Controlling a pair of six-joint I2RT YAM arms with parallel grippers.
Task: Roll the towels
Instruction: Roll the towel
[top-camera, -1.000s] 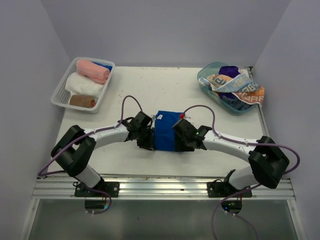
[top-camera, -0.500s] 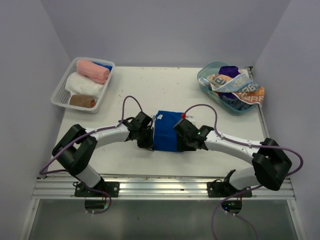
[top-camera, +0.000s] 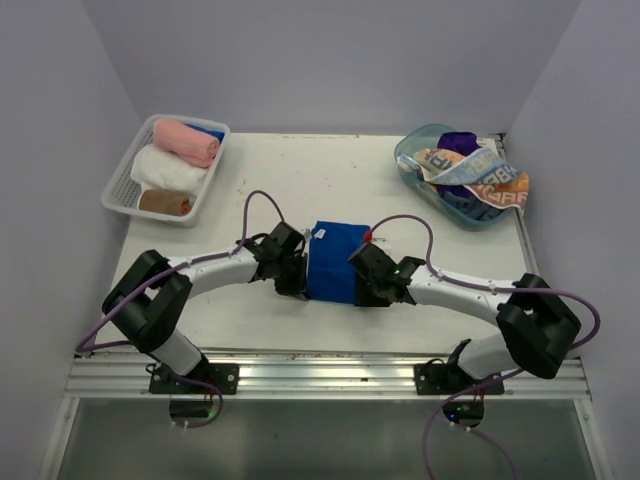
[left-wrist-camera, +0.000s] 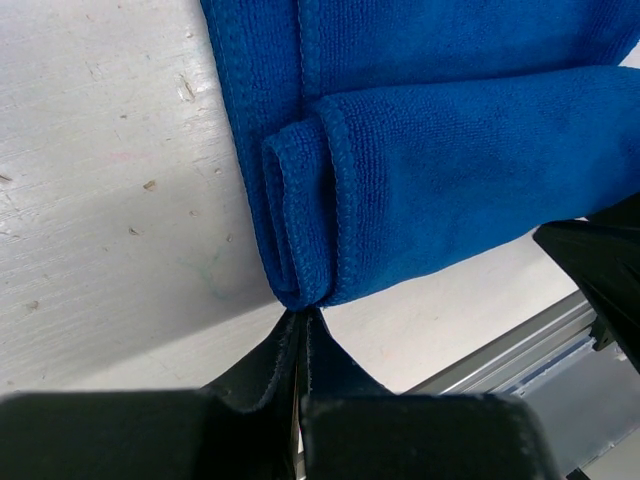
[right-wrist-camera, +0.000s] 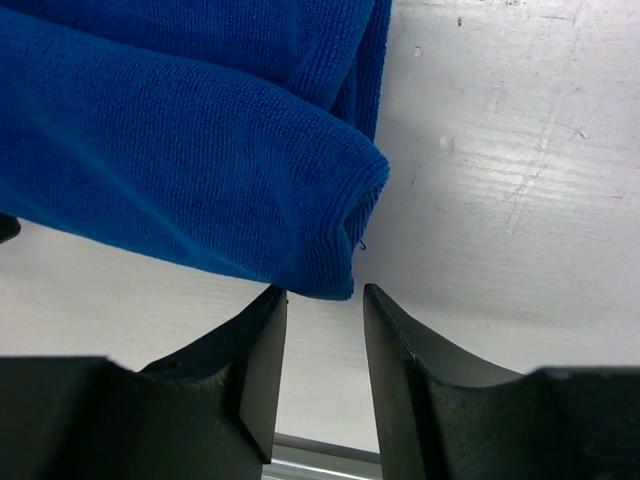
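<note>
At centre, blue towel (top-camera: 332, 262): folded, near edge doubled over.
Left gripper (left-wrist-camera: 302, 325): fingers pressed together, tips touching the towel's 8 o'clock corner; can't tell whether any cloth is caught.
Right gripper (right-wrist-camera: 322, 300): jaws spread, towel's 4 o'clock corner at the gap, unclamped.
Basket (top-camera: 120, 185): 10 o'clock, holds rolled towels (top-camera: 165, 170).
Tub (top-camera: 408, 152): 2 o'clock, printed towel (top-camera: 490, 180) draped over rim.
</note>
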